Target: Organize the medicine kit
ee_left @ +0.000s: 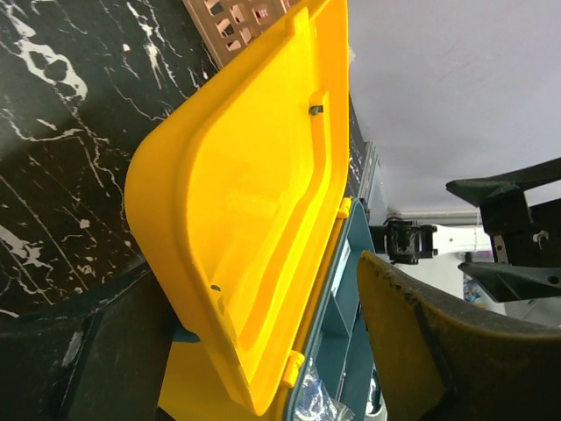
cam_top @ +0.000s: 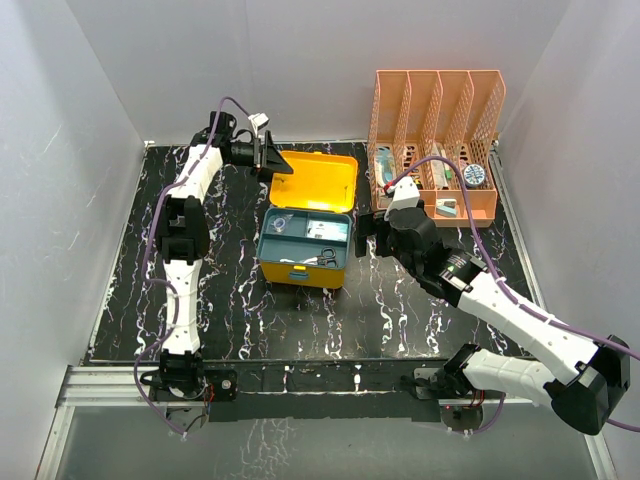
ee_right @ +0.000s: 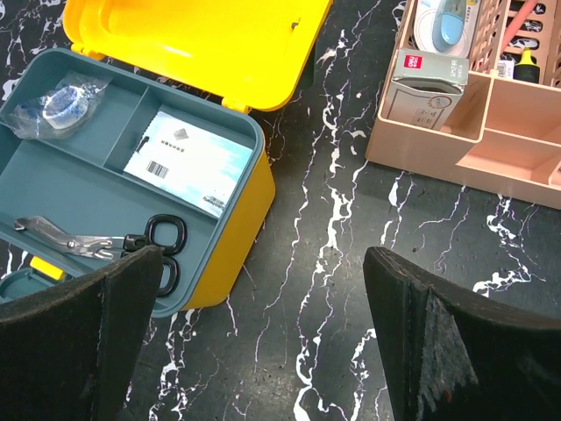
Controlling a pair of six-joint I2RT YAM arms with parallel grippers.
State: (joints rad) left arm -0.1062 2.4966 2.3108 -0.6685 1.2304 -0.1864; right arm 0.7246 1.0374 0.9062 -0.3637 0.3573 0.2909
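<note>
One hand waits by the open medicine kit (cam_top: 300,272) while the other moves at its lid.
Our right hand (ee_right: 263,259) hangs wide open and empty at the kit's 3 o'clock, likely to fetch supplies. The kit sits mid table (cam_top: 230,300). At 11 o'clock our spread, ungripping left hand (cam_top: 278,160) straddles the lid (cam_top: 315,180).

Bright, even light falls from above onto my table (cam_top: 230,300), and the shadows under the box (cam_top: 300,272) are soft and short. The white walls (cam_top: 60,200) wash out pale. At my left wrist the yellow lid (ee_left: 245,202) carries a mild sheen, and my left fingers (ee_left: 421,351) blur up close. My right fingers (ee_right: 438,351) look dark and soft-edged, while the box beyond them is sharp.
</note>
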